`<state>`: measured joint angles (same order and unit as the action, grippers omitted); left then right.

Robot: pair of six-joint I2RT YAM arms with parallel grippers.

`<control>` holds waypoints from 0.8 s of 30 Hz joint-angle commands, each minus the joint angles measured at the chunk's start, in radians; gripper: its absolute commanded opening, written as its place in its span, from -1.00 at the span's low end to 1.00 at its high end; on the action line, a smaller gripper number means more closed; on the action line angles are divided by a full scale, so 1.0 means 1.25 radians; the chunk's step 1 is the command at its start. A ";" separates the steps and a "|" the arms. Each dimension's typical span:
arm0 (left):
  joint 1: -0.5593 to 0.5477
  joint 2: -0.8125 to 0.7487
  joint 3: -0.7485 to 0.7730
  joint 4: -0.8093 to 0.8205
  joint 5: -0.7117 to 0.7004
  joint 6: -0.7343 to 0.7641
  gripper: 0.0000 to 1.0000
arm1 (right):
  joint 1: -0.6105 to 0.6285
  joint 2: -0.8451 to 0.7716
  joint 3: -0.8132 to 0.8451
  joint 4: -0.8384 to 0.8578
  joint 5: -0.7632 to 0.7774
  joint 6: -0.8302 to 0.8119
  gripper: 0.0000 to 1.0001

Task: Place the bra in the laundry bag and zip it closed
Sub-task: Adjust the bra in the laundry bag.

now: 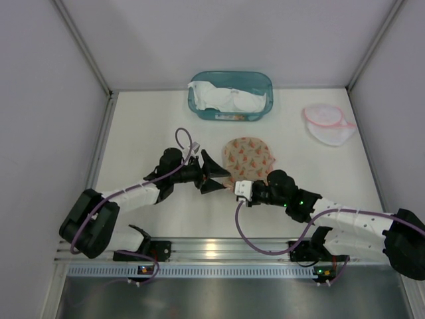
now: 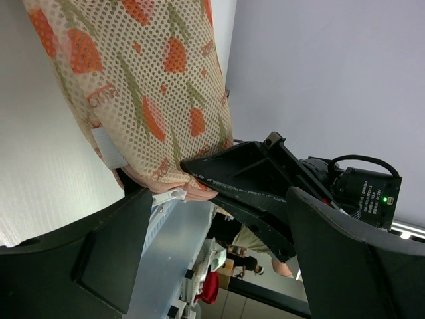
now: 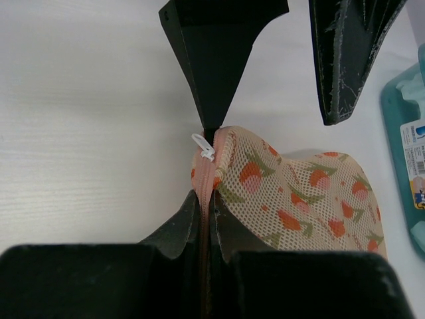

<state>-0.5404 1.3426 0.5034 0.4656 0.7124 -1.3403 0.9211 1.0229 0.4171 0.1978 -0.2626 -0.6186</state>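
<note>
The mesh laundry bag (image 1: 247, 158), beige with orange tulips, lies at the table's middle. My right gripper (image 1: 236, 187) is shut on the bag's pink zipper edge (image 3: 207, 193), just below the white zipper pull (image 3: 202, 147). My left gripper (image 1: 216, 174) is open, and one of its fingers (image 3: 207, 73) has its tip right at the pull while the other stands clear to the side. In the left wrist view the bag (image 2: 133, 80) and the pull (image 2: 169, 196) sit ahead of my open left gripper (image 2: 219, 259). No bra shows outside the bag.
A teal bin (image 1: 262, 83) holding white garments stands at the back centre; its corner shows in the right wrist view (image 3: 405, 153). A second white mesh bag with a pink rim (image 1: 327, 125) lies at the back right. Walls enclose the table on both sides.
</note>
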 commanded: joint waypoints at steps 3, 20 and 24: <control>-0.002 -0.038 -0.009 -0.003 -0.004 0.008 0.75 | 0.013 -0.011 0.027 0.037 -0.011 0.002 -1.00; -0.019 0.034 0.062 0.018 -0.031 0.003 0.77 | 0.013 0.011 0.038 0.050 -0.056 0.010 -1.00; -0.033 0.038 0.045 0.018 -0.040 -0.011 0.77 | 0.013 0.019 0.045 0.056 -0.055 0.021 -1.00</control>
<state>-0.5663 1.3865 0.5457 0.4431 0.6807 -1.3373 0.9211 1.0386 0.4221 0.1993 -0.2886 -0.6155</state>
